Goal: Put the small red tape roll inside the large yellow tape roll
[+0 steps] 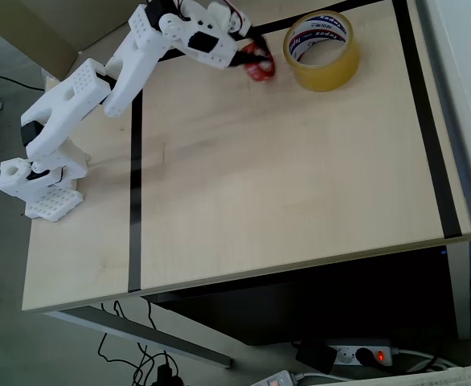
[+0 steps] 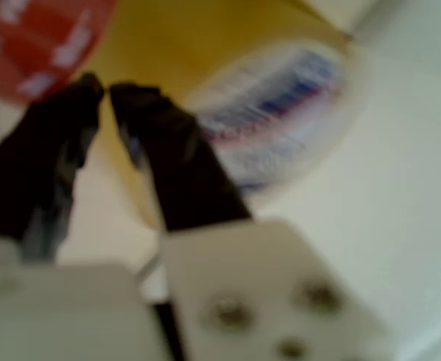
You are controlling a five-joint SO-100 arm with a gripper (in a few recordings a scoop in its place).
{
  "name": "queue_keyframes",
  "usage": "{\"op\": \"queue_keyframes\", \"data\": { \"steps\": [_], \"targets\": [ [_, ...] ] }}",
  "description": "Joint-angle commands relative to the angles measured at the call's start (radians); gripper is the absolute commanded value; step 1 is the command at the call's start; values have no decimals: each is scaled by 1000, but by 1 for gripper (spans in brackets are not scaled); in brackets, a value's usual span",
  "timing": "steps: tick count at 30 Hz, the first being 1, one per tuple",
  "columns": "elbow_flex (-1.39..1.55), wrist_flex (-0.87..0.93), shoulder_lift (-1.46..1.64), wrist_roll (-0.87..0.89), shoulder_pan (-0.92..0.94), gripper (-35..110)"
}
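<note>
The small red tape roll (image 1: 260,66) sits tilted at the table's far edge, just left of the large yellow tape roll (image 1: 322,50), which lies flat with its printed white core facing up. My gripper (image 1: 253,53) reaches over the red roll, its dark fingers crossing it. The wrist view is blurred. There the black fingertips (image 2: 90,84) of my gripper (image 2: 106,87) are shut on nothing, with the red roll (image 2: 44,37) off to the upper left. The yellow roll (image 2: 281,113) lies right behind them.
Black tape lines (image 1: 135,185) mark out a rectangle on the light wooden table (image 1: 284,201). The arm's base (image 1: 43,189) stands at the left edge. A power strip (image 1: 360,354) and cables lie on the floor below the front edge.
</note>
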Motion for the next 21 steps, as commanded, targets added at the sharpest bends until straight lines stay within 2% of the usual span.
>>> {"op": "queue_keyframes", "data": {
  "steps": [1, 5, 8, 16, 21],
  "targets": [
    [-54, 117, 137, -28, -2, 0],
    [-52, 239, 199, -49, -15, 0],
    [110, 244, 316, -51, -28, 0],
    [129, 244, 370, -54, -26, 0],
    [486, 244, 598, -54, -25, 0]
  ]
}}
